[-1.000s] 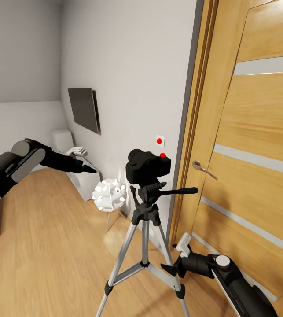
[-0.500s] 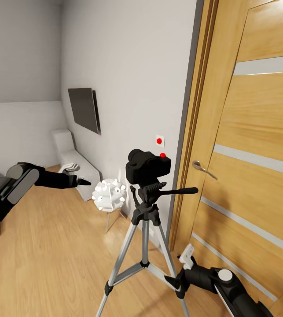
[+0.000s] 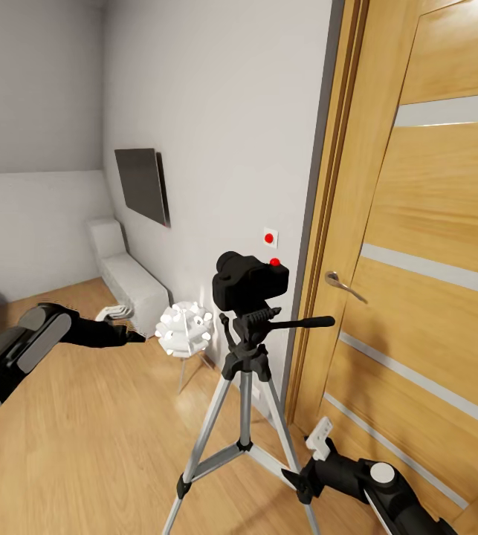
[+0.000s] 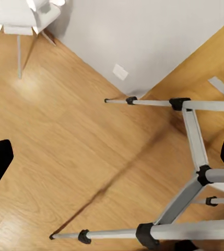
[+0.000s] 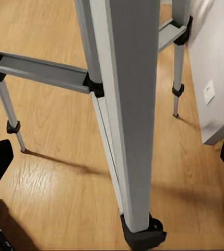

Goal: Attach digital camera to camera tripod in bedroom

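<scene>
Standing beside the tall oak-veneer door [image 3: 432,245], the silver-legged camera tripod with black joints [image 3: 242,416] carries the small black digital camera with a red dot [image 3: 250,282] on its head. The camera looks rigid, light and fragile, best gripped by its body, not its lens. Left gripper [image 3: 123,332] and right gripper [image 3: 307,464] hang low, holding nothing; their opening cannot be judged.

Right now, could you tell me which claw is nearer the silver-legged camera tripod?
Right claw, low beside the silver-legged camera tripod, near its leg. Left claw hangs farther off.
</scene>
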Tool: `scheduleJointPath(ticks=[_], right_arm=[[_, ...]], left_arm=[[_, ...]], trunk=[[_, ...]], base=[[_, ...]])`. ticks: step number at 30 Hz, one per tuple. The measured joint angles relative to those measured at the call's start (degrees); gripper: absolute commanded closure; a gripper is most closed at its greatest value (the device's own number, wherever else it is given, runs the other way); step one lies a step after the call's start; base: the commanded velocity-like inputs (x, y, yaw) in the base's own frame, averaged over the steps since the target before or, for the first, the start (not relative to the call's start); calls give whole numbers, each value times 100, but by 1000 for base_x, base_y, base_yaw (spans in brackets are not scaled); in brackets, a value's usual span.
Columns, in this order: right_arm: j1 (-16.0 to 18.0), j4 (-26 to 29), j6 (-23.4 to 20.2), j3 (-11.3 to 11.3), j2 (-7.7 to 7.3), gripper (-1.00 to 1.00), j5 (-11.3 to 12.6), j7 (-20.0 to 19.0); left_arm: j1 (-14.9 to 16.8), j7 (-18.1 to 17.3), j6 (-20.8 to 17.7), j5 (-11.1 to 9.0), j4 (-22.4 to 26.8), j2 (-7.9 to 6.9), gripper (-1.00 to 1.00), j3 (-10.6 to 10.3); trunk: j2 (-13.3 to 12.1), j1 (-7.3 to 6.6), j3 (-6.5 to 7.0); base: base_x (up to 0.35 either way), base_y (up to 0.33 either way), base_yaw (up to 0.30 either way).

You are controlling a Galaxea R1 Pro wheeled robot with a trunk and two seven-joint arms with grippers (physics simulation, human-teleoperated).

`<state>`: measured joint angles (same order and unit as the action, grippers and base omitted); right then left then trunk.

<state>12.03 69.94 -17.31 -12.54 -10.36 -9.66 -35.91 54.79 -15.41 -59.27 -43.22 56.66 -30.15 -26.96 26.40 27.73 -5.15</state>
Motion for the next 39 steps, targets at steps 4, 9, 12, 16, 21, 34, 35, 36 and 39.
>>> scheduleJointPath(ticks=[4,9,12,16,21,34,35,36,39], right_arm=[[-2,-172,-10,4,-4,-100,-1,44],[-1,-1134,-28,4,0,-100,8,822],[2,-1759,-26,6,14,-100,27,1420],[6,-2711,11,21,30,-100,55,2069],[21,-3998,106,28,63,-100,110,2436],[25,-5119,746,-36,140,-100,109,2629],[20,-5149,760,-44,144,-100,102,2630],[16,-5198,771,-50,146,-100,102,2631],[8,-5488,794,-74,154,-100,91,2634]], left_arm=[[-210,79,3,1,-18,2,-100,15],[-1309,385,149,11,-167,48,-100,354],[-1971,568,462,16,-332,110,-100,531],[-2748,712,971,5,-715,198,-100,686],[-3506,765,1849,22,-1809,536,-100,761],[-4051,795,4370,105,-5229,1643,-100,788],[-4139,797,4495,107,-5327,1717,-100,787],[-4234,799,4612,104,-5405,1786,-100,787],[-4505,799,4880,98,-5556,2003,-100,788]], trunk=[[0,0,0],[0,0,-1],[0,0,-2],[0,0,-3],[0,0,-2],[2,0,-2],[2,0,-2],[2,0,-2],[2,0,-2]], base=[[0,0,0],[0,0,0],[0,0,0],[0,0,0],[0,0,0],[0,0,0],[0,0,0],[0,0,0],[0,0,0]])
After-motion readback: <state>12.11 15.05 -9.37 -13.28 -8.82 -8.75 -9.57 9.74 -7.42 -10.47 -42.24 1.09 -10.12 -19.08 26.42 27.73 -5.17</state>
